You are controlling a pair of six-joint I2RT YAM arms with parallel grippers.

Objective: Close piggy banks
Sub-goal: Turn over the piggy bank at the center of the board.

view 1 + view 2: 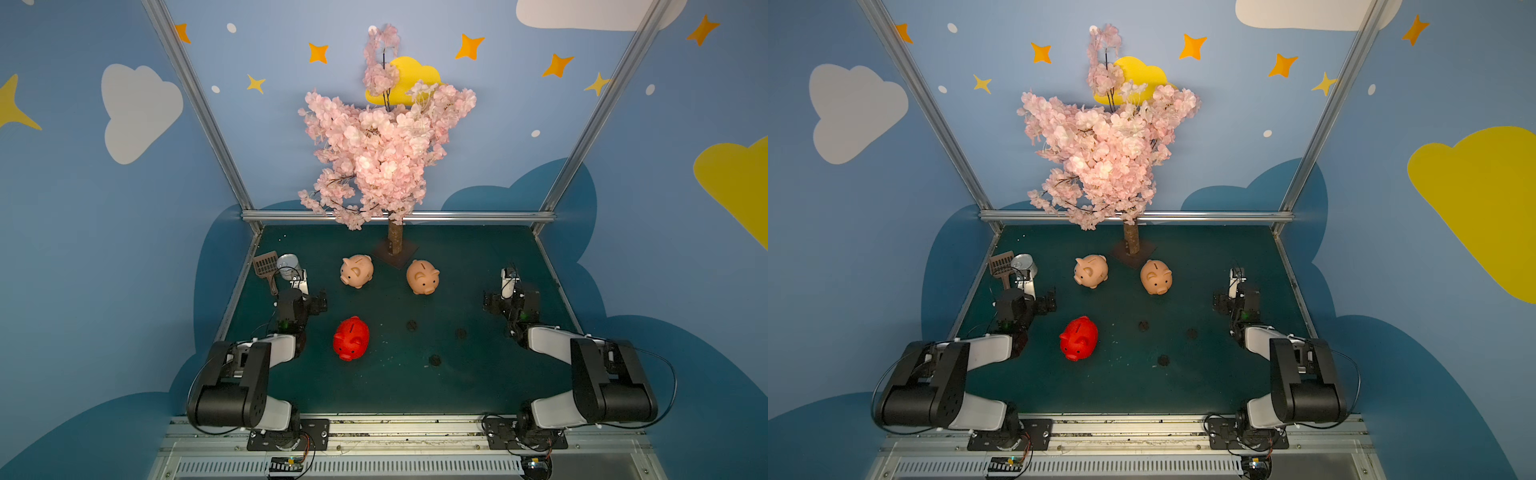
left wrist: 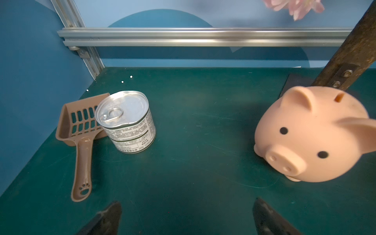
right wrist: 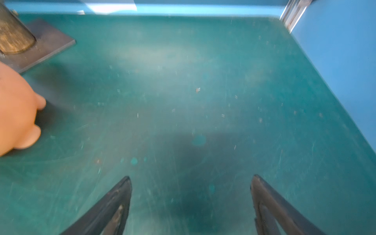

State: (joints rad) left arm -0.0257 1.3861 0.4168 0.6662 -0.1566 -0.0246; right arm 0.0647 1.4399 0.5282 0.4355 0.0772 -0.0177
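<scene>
Three piggy banks stand upright on the green mat, seen in both top views. Two are peach-pink (image 1: 356, 271) (image 1: 423, 276) and stand in front of the tree. The red one (image 1: 351, 337) is nearer, beside my left arm. Three small dark round discs (image 1: 412, 325) (image 1: 460, 333) (image 1: 435, 360) lie on the mat right of the red pig. My left gripper (image 1: 301, 295) (image 2: 187, 205) is open and empty over bare mat, with a pink pig (image 2: 317, 138) ahead. My right gripper (image 1: 510, 296) (image 3: 191, 179) is open and empty too; a pink pig (image 3: 16, 114) shows at that view's edge.
A silver tin can (image 2: 126, 120) and a brown slotted scoop (image 2: 81, 138) sit in the far left corner. A pink blossom tree (image 1: 382, 158) stands on a dark base plate (image 3: 40, 46) at the back middle. Blue walls and aluminium rails (image 2: 203, 36) enclose the mat.
</scene>
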